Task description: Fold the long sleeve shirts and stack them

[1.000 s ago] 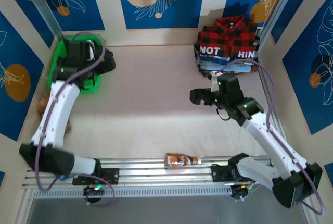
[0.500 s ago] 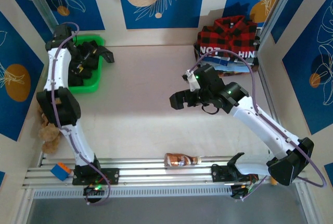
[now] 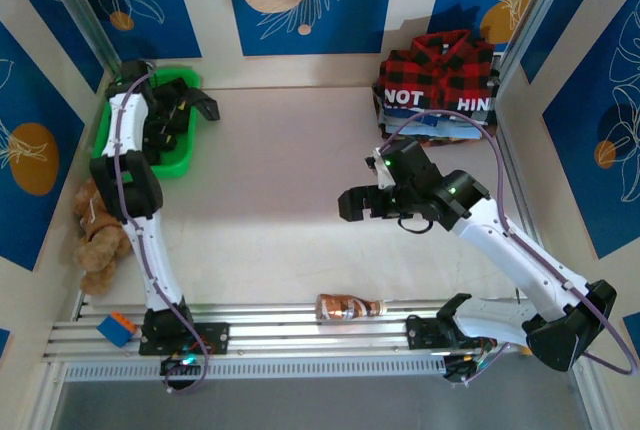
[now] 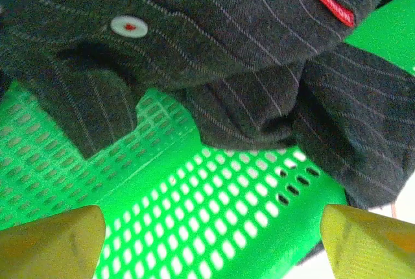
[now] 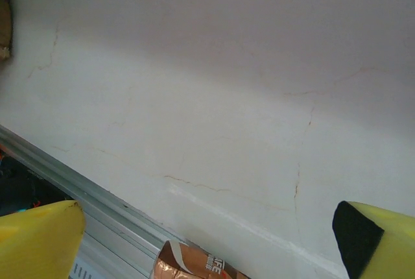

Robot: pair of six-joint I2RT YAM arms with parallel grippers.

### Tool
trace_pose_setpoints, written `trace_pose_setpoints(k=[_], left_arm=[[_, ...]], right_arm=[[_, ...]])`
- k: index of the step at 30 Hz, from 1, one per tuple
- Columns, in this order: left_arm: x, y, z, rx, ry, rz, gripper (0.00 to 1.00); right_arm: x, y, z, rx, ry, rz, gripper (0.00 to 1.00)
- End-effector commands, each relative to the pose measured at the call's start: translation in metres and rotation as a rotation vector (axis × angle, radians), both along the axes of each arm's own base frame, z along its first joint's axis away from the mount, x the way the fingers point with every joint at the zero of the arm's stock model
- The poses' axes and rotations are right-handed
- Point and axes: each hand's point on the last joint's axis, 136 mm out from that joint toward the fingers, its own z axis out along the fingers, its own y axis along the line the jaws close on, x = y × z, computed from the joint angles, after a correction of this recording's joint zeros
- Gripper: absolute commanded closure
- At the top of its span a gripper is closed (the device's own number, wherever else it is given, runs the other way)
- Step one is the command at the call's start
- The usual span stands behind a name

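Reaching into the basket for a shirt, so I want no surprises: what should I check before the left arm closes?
1. left gripper open over dark striped shirt: ok.
2. Shirt lies bunched inside green basket: ok.
3. Left fingertips off the basket mesh: cannot tell.
4. right gripper open, empty, over table: ok.
5. plaid shirt lies far right, apart from both grippers: ok.

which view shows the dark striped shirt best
Left wrist: the dark striped shirt is close up, pinstripes, button and red tag clear, bunched in the green basket. Top external gives a small dark mass beside the left arm.
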Motion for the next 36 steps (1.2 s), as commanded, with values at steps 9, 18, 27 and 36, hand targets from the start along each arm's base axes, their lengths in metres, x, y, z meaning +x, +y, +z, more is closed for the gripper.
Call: trace_pose_setpoints(k=[9, 18, 27, 36], left_arm=[[0.042, 0.018, -0.018, -0.037, -0.088, 0.127, 0.26], [0.074, 0.017, 0.029, -0.053, -0.301, 0.065, 1.00], [0.062, -0.041, 0.246, 0.033, -0.796, -0.197, 1.00], [-0.034, -0.214, 0.438, -0.008, -1.284, -0.572, 1.00]], right_arm=[[-0.019, -0.013, 0.001, 0.000, 0.025, -0.081, 0.00], [-0.015, -0.010, 0.006, 0.003, -0.008, -0.098, 0.00], [0.007, 0.005, -0.001, -0.027, -0.050, -0.049, 0.00], [0.070, -0.039, -0.004, -0.022, -0.042, -0.257, 0.00]])
